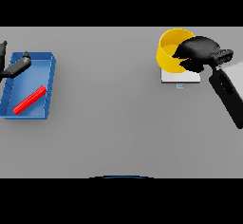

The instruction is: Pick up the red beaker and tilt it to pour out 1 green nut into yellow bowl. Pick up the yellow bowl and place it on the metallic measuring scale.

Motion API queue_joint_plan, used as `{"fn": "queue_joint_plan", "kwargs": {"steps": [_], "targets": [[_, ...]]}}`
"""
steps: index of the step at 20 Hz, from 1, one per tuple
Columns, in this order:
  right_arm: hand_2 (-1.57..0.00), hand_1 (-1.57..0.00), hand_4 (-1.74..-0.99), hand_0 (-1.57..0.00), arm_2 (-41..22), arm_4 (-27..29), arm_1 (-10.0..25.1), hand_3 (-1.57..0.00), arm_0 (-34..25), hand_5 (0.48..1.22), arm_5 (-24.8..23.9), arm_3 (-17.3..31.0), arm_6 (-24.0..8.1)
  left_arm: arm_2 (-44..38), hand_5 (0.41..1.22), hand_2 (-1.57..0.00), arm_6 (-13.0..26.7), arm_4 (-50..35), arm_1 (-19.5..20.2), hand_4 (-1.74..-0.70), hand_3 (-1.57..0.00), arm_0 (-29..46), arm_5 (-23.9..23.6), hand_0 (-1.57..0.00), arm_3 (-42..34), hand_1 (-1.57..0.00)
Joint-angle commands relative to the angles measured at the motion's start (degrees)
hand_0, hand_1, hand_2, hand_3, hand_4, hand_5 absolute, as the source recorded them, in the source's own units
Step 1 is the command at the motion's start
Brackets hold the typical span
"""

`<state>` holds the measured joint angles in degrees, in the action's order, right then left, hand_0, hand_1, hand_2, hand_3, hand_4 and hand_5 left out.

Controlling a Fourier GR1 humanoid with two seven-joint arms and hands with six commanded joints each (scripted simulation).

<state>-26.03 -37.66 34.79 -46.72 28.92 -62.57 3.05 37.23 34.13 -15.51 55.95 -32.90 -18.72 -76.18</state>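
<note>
We see the bowl [172,47] held just above the scale [180,77] at the far right of the surface, our right robot hand [199,52] curled round its rim. It looks light, stiff and smooth; the rim seems the best hold. Our left robot hand [16,66] hangs relaxed over the blue tray [47,90].

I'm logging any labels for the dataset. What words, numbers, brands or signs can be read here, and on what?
None can be read.
The measuring scale under the yellow bowl has a small bluish display patch on its front edge: too small to read.
The blue tray and red beaker show no markings.
</note>
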Motion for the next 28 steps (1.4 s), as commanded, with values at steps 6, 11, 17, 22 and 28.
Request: {"fn": "queue_joint_plan", "kwargs": {"steps": [6, 11, 17, 22, 28], "targets": [[-1.57, -1.57, -1.723, -1.57, -0.7, -1.9, -1.7, -1.31, -2.0, 1.221, -5.6, 12.3, 2.7, -0.2, 0.756, 0.0, 0.4, -0.2, 0.5, -0.82, 0.0, 0.2, 0.1, 0.0, -0.5, 0.0], [-1.57, -1.55, -1.726, -1.57, -1.6, -2.4, -4.3, -1.46, -2.5, 1.221, -9.5, 17.7, 2.9, -0.2, 0.737, 0.0, 0.0, 0.3, 0.3, -0.8, 0.0, -0.4, 0.3, 0.0, 0.8, 0.0], [-1.57, -1.42, -1.721, -1.55, -1.9, -2.2, -5.5, -1.48, -3.9, 1.221, -11.7, 24.2, 4.8, -0.3, 0.734, 0.0, 0.4, -0.1, 0.3, -0.81, 0.0, -0.7, 0.4, 0.0, 0.0, 0.0], [-1.13, -1.08, -1.548, -1.22, -1.1, -0.6, -6.3, -0.82, -5.3, 1.053, -9.6, 26.7, 3.6, 0.1, 0.744, 0.0, 0.0, 0.1, -0.6, -0.81, 0.0, -0.7, 0.5, 0.0, 1.1, 0.0], [-0.45, -0.28, -1.397, -0.32, -1.5, -0.8, -6.8, -0.57, -6.0, 0.799, -8.6, 28.5, 5.2, 0.4, 0.739, 0.0, -0.1, 0.6, -1.8, -0.81, 0.0, -1.9, 0.7, 0.0, 2.5, 0.0]]}}
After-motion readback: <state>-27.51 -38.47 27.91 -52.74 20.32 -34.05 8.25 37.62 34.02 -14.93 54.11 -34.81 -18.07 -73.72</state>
